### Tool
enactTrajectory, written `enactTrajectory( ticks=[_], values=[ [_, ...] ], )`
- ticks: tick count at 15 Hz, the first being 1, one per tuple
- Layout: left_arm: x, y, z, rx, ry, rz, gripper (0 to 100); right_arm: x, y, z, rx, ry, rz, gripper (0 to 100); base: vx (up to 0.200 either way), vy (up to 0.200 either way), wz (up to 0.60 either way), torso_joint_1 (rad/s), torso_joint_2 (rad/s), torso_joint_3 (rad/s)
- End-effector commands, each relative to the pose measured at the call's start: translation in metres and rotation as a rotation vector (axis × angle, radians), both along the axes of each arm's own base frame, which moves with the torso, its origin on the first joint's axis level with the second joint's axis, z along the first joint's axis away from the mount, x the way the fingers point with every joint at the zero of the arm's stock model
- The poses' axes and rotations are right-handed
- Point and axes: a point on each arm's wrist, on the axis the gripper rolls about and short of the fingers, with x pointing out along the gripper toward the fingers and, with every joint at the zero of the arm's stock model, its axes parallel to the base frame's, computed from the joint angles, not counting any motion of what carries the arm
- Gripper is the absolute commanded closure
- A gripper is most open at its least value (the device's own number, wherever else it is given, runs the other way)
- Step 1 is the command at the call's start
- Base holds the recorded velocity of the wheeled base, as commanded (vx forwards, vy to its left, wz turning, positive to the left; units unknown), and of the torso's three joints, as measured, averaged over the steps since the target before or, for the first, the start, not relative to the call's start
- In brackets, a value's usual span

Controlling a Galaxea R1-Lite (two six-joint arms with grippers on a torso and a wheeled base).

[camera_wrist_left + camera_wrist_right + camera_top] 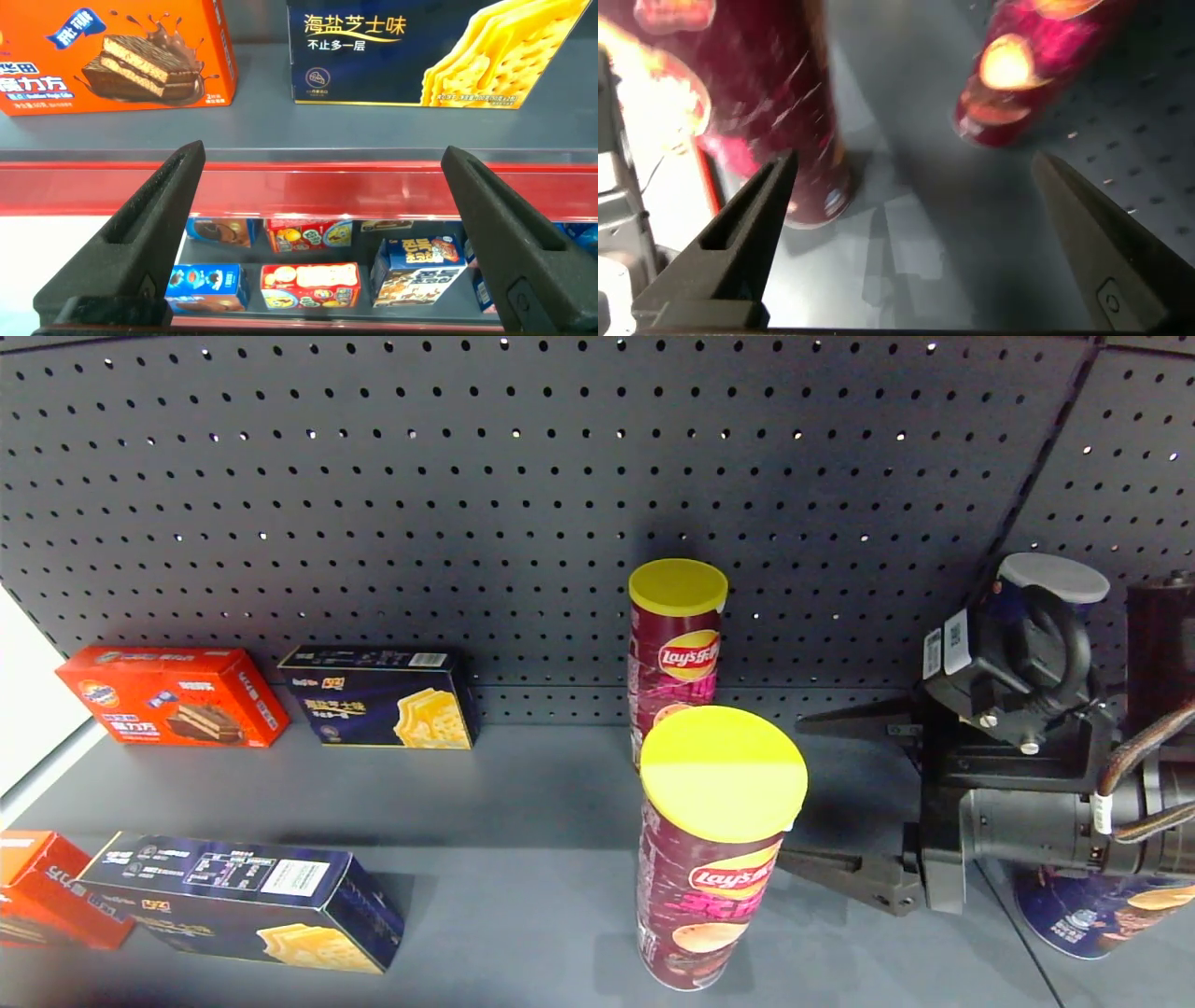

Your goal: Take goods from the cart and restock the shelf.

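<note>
Orange cake box (173, 695) sits far left on the grey shelf (523, 803), against the pegboard (467, 476). A second orange box (47, 891) lies near left, at the picture's edge. Right of each you have a dark blue pack: far cracker box (383, 695) and near cracker box (247, 915).

Your left gripper (324, 157) is spread wide and holds nothing. It faces the shelf's red front rail (308, 182), with small packs on a lower shelf (308, 285) beyond it.

At centre stand two maroon chip cans, upright, with yellow lids. The far can (677, 644) is by the pegboard and the near can (714, 849) is in front of it; whether they touch, you cannot tell.

Right of them your right gripper (789, 793) lies level above the shelf, fingers spread and pointing left at the cans, nothing between them. Its near fingertip is just beside the near can, contact unclear.

Behind that gripper stands a grey-lidded can (1055, 577). A blue can (1092, 910) sits near right, partly hidden under the arm.
</note>
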Motion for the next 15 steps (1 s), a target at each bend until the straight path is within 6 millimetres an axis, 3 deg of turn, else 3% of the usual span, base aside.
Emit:
enactTrajectory(
  ticks=[1, 7, 15],
  values=[
    [0.000, 0.000, 0.000, 0.000, 0.001, 0.001, 0, 0.007, 0.000, 0.006, 0.010, -0.015, -0.017, 0, 0.000, 0.000, 0.00, 0.000, 0.00, 0.000],
    [0.000, 0.000, 0.000, 0.000, 0.001, 0.001, 0, 0.014, -0.002, 0.011, 0.021, -0.030, -0.040, 0, 0.000, 0.000, 0.00, 0.000, 0.00, 0.000],
    [0.000, 0.000, 0.000, 0.000, 0.001, 0.001, 0, 0.028, -0.006, 0.041, 0.079, -0.112, -0.087, 0, 0.000, 0.000, 0.00, 0.000, 0.00, 0.000]
  ],
)
